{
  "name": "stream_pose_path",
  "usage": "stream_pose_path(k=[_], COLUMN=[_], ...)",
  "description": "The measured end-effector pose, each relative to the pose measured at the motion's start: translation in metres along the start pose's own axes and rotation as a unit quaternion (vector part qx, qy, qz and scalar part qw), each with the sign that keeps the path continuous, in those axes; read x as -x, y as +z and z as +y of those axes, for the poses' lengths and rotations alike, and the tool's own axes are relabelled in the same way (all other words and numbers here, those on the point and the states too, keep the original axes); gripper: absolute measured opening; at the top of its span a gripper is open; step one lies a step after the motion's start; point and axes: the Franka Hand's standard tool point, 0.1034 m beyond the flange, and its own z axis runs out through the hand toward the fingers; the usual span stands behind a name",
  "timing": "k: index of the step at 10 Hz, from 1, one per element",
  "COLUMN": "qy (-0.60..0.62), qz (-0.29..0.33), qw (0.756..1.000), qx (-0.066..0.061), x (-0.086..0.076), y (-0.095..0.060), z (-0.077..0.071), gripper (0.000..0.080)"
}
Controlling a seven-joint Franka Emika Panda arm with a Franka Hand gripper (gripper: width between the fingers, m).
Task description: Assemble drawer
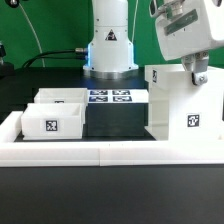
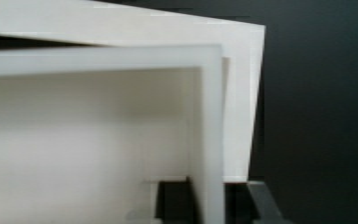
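The tall white box housing [image 1: 185, 105] of the drawer stands at the exterior view's right, with a square tag on its front. My gripper [image 1: 197, 73] sits at its top edge. In the wrist view the housing's thin wall [image 2: 211, 130] runs between my two dark fingers [image 2: 172, 203], and the jaws are shut on that wall. Two small white trays lie at the exterior view's left: one in front [image 1: 52, 120] with a tag, one behind [image 1: 60, 97].
The marker board [image 1: 110, 96] lies flat beside the trays, in front of the arm's base [image 1: 108, 55]. A low white rail [image 1: 110, 150] edges the black tabletop along the front and turns back at the left.
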Motion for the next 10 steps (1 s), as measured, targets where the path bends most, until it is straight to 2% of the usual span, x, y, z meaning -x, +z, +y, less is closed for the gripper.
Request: stream_pose_path(k=[2,5,7,10], qy=[0.015,0.033,0.041,0.041], qz=[-0.005,-0.012,-0.015,-0.016], qw=[1.000,0.999,0.999,0.999], qx=[-0.002,-0.009,-0.005,0.000], x=[-0.004,-0.003,-0.003,-0.004], y=[0.001,0.007,0.010,0.010], z=[-0.002,-0.017,-0.024,-0.025], gripper=[0.0052,0.0052,0.0054,0.0054])
